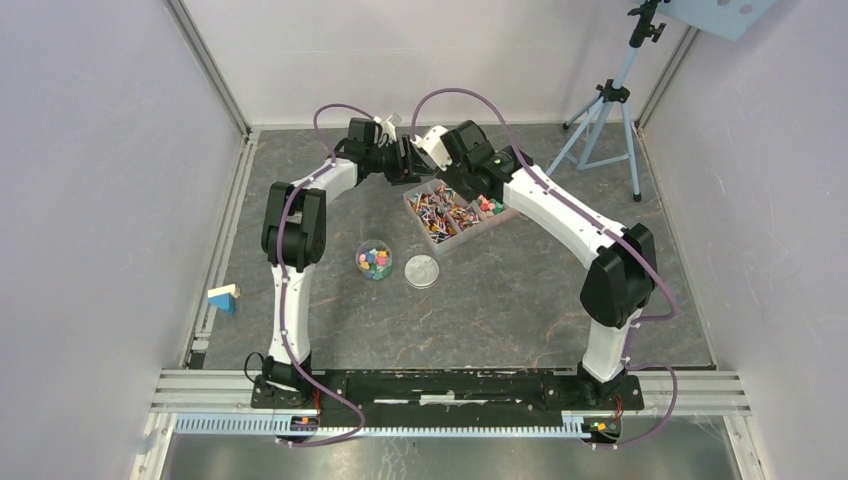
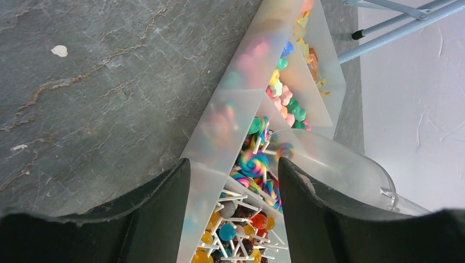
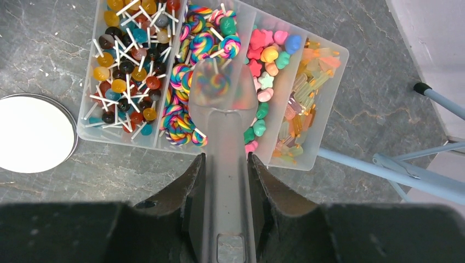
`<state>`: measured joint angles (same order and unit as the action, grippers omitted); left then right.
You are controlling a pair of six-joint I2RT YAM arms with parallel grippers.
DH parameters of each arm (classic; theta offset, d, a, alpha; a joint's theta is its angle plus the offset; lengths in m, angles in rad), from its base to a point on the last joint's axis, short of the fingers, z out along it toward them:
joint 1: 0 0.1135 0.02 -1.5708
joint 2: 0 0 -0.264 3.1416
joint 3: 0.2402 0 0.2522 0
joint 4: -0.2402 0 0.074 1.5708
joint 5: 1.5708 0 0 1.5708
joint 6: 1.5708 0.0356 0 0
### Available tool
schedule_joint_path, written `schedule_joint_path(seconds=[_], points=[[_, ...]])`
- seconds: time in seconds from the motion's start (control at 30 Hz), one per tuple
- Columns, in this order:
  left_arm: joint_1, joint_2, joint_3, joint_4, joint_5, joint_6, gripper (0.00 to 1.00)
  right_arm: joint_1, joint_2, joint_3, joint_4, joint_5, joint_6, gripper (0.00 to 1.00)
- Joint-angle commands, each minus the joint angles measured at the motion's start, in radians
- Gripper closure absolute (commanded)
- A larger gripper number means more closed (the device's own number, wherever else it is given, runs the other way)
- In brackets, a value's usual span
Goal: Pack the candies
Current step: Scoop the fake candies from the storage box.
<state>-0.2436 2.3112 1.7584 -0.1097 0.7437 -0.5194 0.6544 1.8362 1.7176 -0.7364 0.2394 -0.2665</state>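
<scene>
In the overhead view both arms meet at the upper middle of the frame, over a clear divided tray (image 1: 478, 222) on the dark stone-patterned floor. The right claw (image 3: 226, 170) is closed on the handle of a clear plastic scoop (image 3: 222, 93). The scoop's bowl sits over the tray's second compartment from the left in the right wrist view, with one rainbow swirl lollipop inside it. The candies (image 3: 131, 60) fill the tray's four compartments across the top of that view: ball lollipops on white sticks at the left, then swirl lollipops, then small star and blob shapes, then orange and yellow wrapped sticks at the right. More candies lie in a small clear jar (image 1: 374, 260) at the centre left of the overhead view, well apart from the tray. Just to the jar's right is a round lid (image 1: 422, 271). The left claw (image 2: 233, 170) is open and holds nothing. Its two dark fingers (image 2: 164, 219) stand on either side of a tray wall at the bottom of the left wrist view, and whether they touch it I cannot tell. The scoop shows at the right of that view. A light blue tripod (image 1: 610, 110) stands in the upper right of the overhead view, and a small blue and cream block (image 1: 224, 297) lies at the left edge.
</scene>
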Motion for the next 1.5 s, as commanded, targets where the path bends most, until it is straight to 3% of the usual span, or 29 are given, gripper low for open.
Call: schedule_joint_path(seconds=[0.0, 0.47, 0.87, 1.03, 1.17, 1.47], points=[[-0.001, -0.018, 0.007, 0.045, 0.030, -0.023, 0.34, 0.009, 0.010, 0.074, -0.046, 0.043, -0.003, 1.00], [-0.002, -0.010, 0.018, 0.041, 0.034, -0.016, 0.34, 0.018, -0.151, -0.031, -0.074, -0.049, 0.024, 1.00], [-0.002, -0.010, 0.024, 0.032, 0.040, -0.010, 0.35, 0.040, -0.106, -0.074, -0.131, 0.007, 0.026, 1.00], [-0.002, -0.008, 0.020, 0.031, 0.048, -0.013, 0.36, 0.041, -0.100, -0.131, -0.052, 0.019, 0.022, 1.00], [-0.002, -0.009, 0.014, 0.030, 0.050, -0.014, 0.36, 0.042, -0.107, -0.121, -0.027, 0.027, 0.027, 1.00], [-0.002, -0.010, 0.019, 0.029, 0.051, -0.010, 0.36, 0.042, -0.127, -0.001, -0.162, 0.004, 0.005, 1.00]])
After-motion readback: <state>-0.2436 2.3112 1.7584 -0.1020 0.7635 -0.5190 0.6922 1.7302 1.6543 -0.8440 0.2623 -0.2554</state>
